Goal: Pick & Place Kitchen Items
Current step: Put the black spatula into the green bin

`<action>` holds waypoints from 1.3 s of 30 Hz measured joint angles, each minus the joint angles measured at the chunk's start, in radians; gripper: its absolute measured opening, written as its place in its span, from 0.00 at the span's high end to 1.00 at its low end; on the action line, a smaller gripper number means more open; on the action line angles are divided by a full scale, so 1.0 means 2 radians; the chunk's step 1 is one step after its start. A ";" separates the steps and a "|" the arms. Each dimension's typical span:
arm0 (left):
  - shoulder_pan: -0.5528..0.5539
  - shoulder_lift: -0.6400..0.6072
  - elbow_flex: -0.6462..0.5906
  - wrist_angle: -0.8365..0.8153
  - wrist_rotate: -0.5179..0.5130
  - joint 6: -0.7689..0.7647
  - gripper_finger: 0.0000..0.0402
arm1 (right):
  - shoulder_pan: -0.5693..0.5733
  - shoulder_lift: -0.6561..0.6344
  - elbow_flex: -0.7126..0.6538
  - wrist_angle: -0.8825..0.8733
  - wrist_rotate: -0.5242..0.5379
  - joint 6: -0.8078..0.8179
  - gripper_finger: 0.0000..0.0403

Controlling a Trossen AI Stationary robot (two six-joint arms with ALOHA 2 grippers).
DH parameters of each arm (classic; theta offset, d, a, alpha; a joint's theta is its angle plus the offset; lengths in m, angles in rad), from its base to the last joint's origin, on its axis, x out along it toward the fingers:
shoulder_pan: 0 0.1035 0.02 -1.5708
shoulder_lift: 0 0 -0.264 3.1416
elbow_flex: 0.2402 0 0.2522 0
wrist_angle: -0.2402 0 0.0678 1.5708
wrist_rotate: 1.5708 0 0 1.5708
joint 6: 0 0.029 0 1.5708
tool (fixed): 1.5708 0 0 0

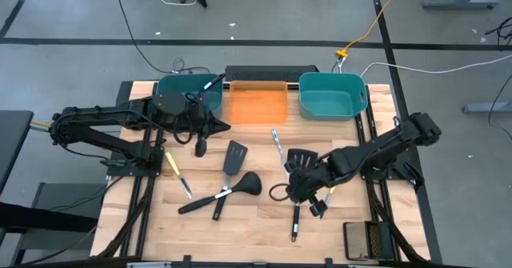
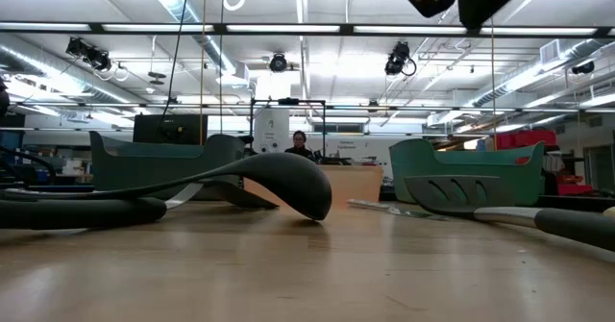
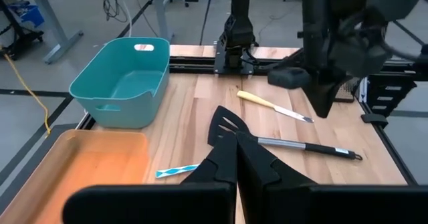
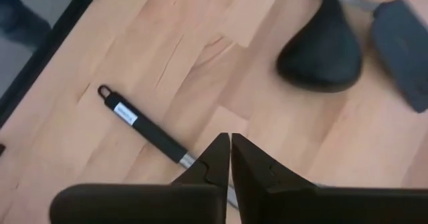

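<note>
The right gripper [image 1: 308,190] sits low over the table in the lower right of the high view, directly above the slotted spatula [image 1: 298,172] whose long handle runs down toward the bottom edge. Its wrist view shows that handle [image 4: 144,129] passing beneath the fingertips [image 4: 215,158], which stand almost together with only a thin slit between them; they do not pinch the shaft. The placement suggests the arm is lined up along the handle because it is the slimmest part to grasp. The left gripper [image 1: 214,126] hangs in the upper left of the high view between the left teal bin [image 1: 170,86] and the orange bin [image 1: 258,104], jaws closed together and holding nothing visible, apparently waiting clear of the work. A utensil [image 1: 210,82] leans over the rim of the left teal bin, judged already delivered. The remaining kitchen items lie loose across the centre: a second spatula [image 1: 234,157], a ladle [image 1: 249,183], a yellow-handled knife [image 1: 175,172] at left, and a slim knife [image 1: 277,146] near the middle. The right teal bin [image 1: 333,94] at upper right looks empty. Most of the task remains outstanding.
</note>
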 joint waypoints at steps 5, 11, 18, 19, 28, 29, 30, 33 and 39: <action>0.000 0.000 0.000 -0.002 0.000 0.000 1.00 | 0.010 0.023 0.000 -0.005 -0.001 -0.002 0.88; 0.000 0.000 0.000 -0.002 0.025 0.009 1.00 | 0.021 0.034 0.000 -0.018 -0.008 -0.029 0.78; -0.001 0.000 0.000 -0.002 0.038 0.010 1.00 | 0.021 0.034 0.000 -0.017 -0.025 -0.095 0.65; -0.001 0.000 0.000 -0.002 0.038 0.010 1.00 | 0.021 0.034 0.000 -0.017 -0.025 -0.103 0.62; -0.001 0.000 0.000 -0.002 0.038 0.023 0.99 | 0.021 0.034 0.000 -0.029 -0.025 -0.160 0.45; -0.001 0.000 0.000 -0.002 0.038 0.023 0.99 | 0.021 0.034 0.000 -0.032 -0.025 -0.164 0.44; -0.001 0.000 0.000 -0.002 0.038 0.023 0.99 | 0.021 0.034 0.000 -0.038 -0.025 -0.169 0.43; -0.001 0.000 0.000 -0.002 0.038 0.023 0.99 | 0.020 0.034 0.000 -0.050 -0.025 -0.183 0.41; -0.001 0.000 0.000 -0.002 0.034 0.023 0.99 | 0.017 0.034 0.000 -0.053 -0.025 -0.186 0.42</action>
